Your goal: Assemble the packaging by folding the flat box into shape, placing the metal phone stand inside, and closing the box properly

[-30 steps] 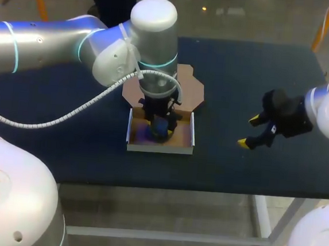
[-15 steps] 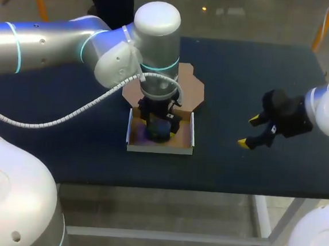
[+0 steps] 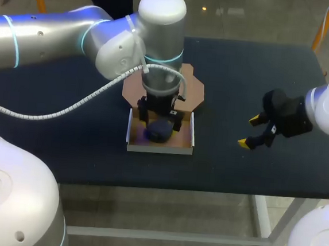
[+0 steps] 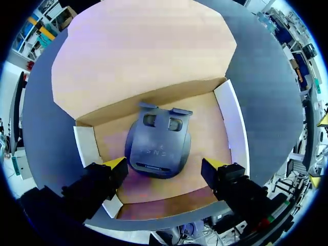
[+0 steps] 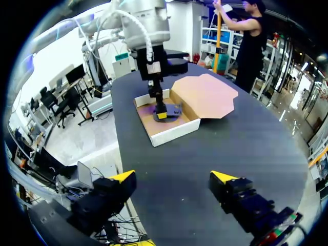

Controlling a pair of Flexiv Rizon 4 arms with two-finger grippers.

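The metal phone stand (image 4: 158,148) lies flat on the brown floor of the box (image 4: 231,128), roughly centred, its two-slotted end towards the rear wall and a gap on every side. It looks like a stiff, dense piece with a smooth dark finish, so it should stay where it lies but could slip from a light pinch. If it had to be moved, its two long sides would give the surest hold.

The box stands folded into a shallow tray with white outer walls. Its lid (image 4: 138,51) is a wide brown flap with cut corners. It is hinged along the rear wall and lies open and flat on the worktop (image 3: 255,79) behind the tray. The card is probably light and springy, so the tray may slide or its walls bow if pushed. The lid's far free edge seems the best place to take hold, swinging it over on its hinge while something steadies the tray.

The left gripper (image 4: 165,165) hangs directly above the tray, its fingers spread to either side of the stand, touching nothing. The right gripper (image 3: 249,132) hovers over bare worktop well apart from the box, on its right side, likewise spread wide and empty.

With the stand seated, closing the lid looks to be what remains.
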